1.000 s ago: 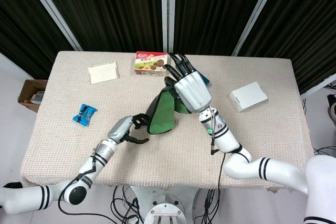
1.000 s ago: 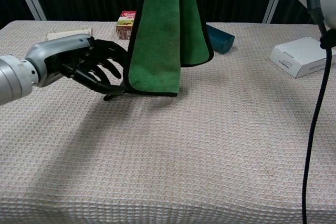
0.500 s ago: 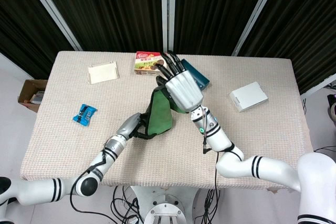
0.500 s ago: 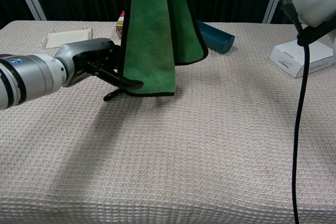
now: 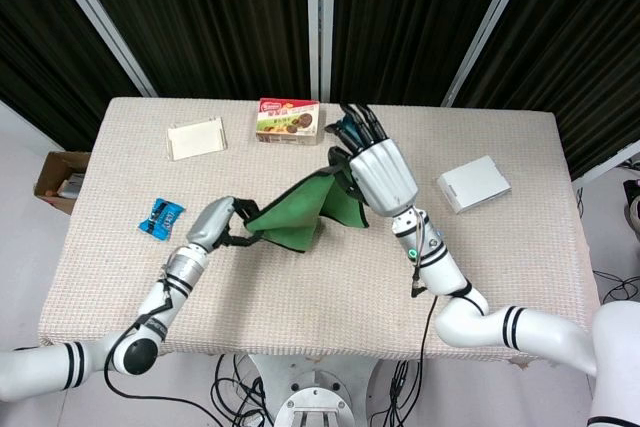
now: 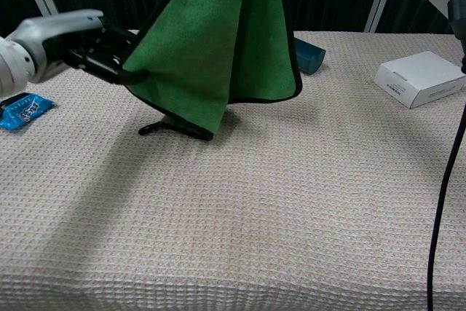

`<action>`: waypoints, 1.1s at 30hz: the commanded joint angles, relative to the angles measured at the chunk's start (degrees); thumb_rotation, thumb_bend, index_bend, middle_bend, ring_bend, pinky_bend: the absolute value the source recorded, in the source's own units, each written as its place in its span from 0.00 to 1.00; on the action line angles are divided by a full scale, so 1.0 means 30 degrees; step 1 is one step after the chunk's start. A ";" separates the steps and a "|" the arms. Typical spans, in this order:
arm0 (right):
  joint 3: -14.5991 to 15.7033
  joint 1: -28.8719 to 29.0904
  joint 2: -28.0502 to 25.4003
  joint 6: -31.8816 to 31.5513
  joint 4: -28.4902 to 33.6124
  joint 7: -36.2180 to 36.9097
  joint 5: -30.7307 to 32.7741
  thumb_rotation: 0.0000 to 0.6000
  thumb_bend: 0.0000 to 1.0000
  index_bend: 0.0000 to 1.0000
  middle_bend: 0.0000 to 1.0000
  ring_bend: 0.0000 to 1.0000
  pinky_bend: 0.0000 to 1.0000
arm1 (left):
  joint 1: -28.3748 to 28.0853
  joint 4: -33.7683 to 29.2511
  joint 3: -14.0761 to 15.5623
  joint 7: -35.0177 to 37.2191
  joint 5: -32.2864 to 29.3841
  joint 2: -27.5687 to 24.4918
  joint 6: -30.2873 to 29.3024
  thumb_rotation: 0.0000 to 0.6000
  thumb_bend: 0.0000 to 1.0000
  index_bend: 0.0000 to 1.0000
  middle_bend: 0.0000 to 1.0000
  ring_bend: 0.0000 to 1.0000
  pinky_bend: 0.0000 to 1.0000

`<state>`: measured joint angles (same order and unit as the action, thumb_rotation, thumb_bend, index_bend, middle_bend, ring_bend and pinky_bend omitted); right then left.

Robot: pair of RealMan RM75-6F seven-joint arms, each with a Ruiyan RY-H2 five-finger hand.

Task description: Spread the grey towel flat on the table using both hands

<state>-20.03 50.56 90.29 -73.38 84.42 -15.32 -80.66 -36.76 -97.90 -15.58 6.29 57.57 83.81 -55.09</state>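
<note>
The towel is green with a dark edging and hangs stretched between my two hands above the middle of the table. My left hand pinches its left edge; in the chest view that left hand is raised at the left, fingers closed on the towel. My right hand holds the towel's top from above, to the right of centre; the chest view cuts it off at the top. The towel's lowest corner touches the table.
A cookie box and a white open box lie at the back. A blue snack packet is at the left, a teal box behind the towel, a white box at the right.
My left hand has taken hold of the towel's edge and drawn it left and upward. My right hand moved right, so the towel now fans out between them.
</note>
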 commanded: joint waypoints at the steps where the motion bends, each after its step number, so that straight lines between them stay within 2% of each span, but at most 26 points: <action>1: -0.0616 0.0311 -0.0008 0.0475 -0.0776 0.0110 0.0683 1.00 0.44 0.66 0.25 0.00 0.00 | -0.0103 0.0489 -0.0853 -0.0970 0.0286 -0.0530 -0.1134 1.00 0.53 0.76 0.51 0.42 0.40; 5: -0.1721 0.0934 0.0465 0.1138 -0.1974 0.1368 0.1854 1.00 0.44 0.66 0.25 0.00 0.00 | -0.0759 0.2331 -0.1942 -0.2314 0.0065 0.0031 -0.2553 1.00 0.53 0.76 0.51 0.42 0.39; 9: -0.2491 0.1582 0.1058 0.1201 -0.3476 0.2671 0.2158 1.00 0.44 0.66 0.25 0.00 0.00 | -0.1499 0.4393 -0.3081 -0.2473 0.0219 0.0890 -0.3635 1.00 0.53 0.76 0.51 0.42 0.39; 12: -0.2802 0.1960 0.1347 0.0927 -0.4414 0.3478 0.1957 1.00 0.44 0.66 0.25 0.00 0.00 | -0.1876 0.5803 -0.3857 -0.1846 0.0734 0.1498 -0.4644 1.00 0.53 0.76 0.51 0.42 0.39; 15: -0.2571 0.1899 0.1409 0.0643 -0.4746 0.4218 0.1609 1.00 0.44 0.66 0.24 0.00 0.00 | -0.1938 0.6971 -0.3965 -0.1214 0.1778 0.1911 -0.5768 1.00 0.53 0.76 0.51 0.41 0.39; 19: -0.1655 0.1164 0.1160 0.0195 -0.4739 0.5537 0.0926 1.00 0.44 0.66 0.24 0.00 0.00 | -0.1395 0.8305 -0.2693 -0.0585 0.4116 0.2356 -0.7571 1.00 0.53 0.75 0.50 0.40 0.39; 23: 0.0243 -0.0068 0.0453 0.0148 -0.4201 0.6566 -0.0112 1.00 0.44 0.66 0.25 0.00 0.00 | -0.0282 0.9581 -0.0213 -0.0461 0.6848 0.2755 -0.9262 1.00 0.53 0.75 0.50 0.40 0.39; 28: 0.2948 -0.1348 -0.0211 0.0650 -0.3650 0.7609 -0.1542 1.00 0.43 0.66 0.25 0.00 0.00 | 0.1007 1.1062 0.2603 -0.0362 0.8735 0.3706 -0.9714 1.00 0.53 0.75 0.49 0.40 0.38; 33: 0.4456 -0.1988 -0.0523 0.0844 -0.3377 0.8192 -0.2631 1.00 0.43 0.66 0.25 0.00 0.00 | 0.2099 1.2907 0.4432 -0.0845 1.0089 0.4665 -1.0318 1.00 0.53 0.75 0.49 0.40 0.38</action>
<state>-7.98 45.60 89.37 -71.24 73.66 8.32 -87.31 -32.21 -61.32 -4.31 4.31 86.30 96.28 -84.79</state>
